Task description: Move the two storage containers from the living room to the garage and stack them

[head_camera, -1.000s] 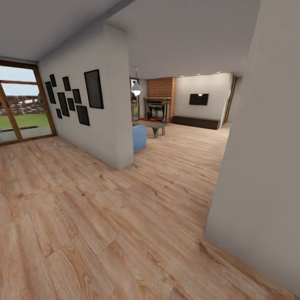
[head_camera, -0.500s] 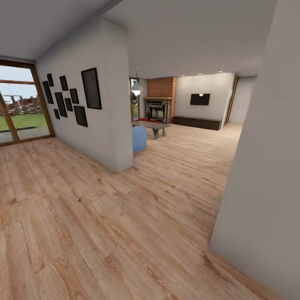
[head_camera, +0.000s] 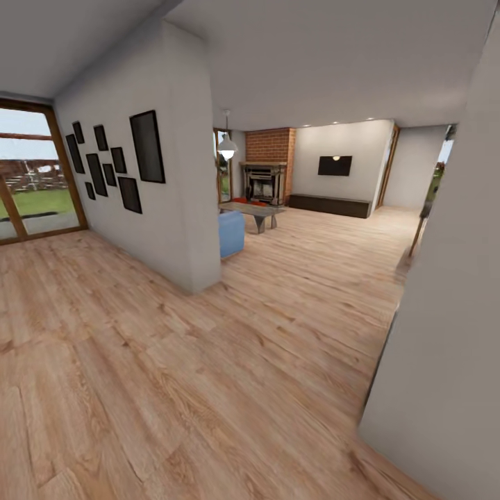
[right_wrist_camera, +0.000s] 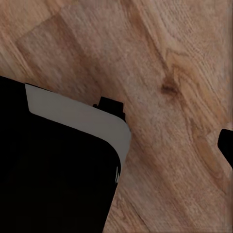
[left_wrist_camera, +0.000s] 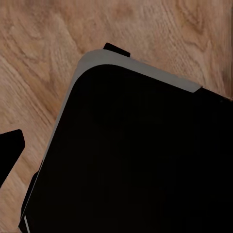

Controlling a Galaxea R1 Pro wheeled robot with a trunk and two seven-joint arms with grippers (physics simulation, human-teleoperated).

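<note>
The living room lies ahead in the head view, with its dark fireplace (head_camera: 262, 182) under a red brick chimney (head_camera: 269, 144). A small orange-red patch (head_camera: 257, 202) shows at the fireplace's foot behind a low table; it is too small to tell whether it is the storage containers. The garage and its floor are out of view. In the left wrist view one dark fingertip (left_wrist_camera: 9, 148) shows beside my black base (left_wrist_camera: 136, 155) over light wood planks. The right wrist view shows a dark fingertip (right_wrist_camera: 227, 148) at its edge. Neither view shows how the jaws stand.
A white partition wall (head_camera: 177, 208) with several black frames juts in at the left. A pale wall corner (head_camera: 444, 333) stands close on the right. Between them, wood planks (head_camera: 278, 312) run on to a blue armchair (head_camera: 232, 233), a low table (head_camera: 251, 208) and a dark cabinet (head_camera: 326, 203). A wood-framed glass door (head_camera: 35, 187) is far left.
The whole head view has shifted, so the camera has moved forward. More of the far room now shows past the right wall corner.
</note>
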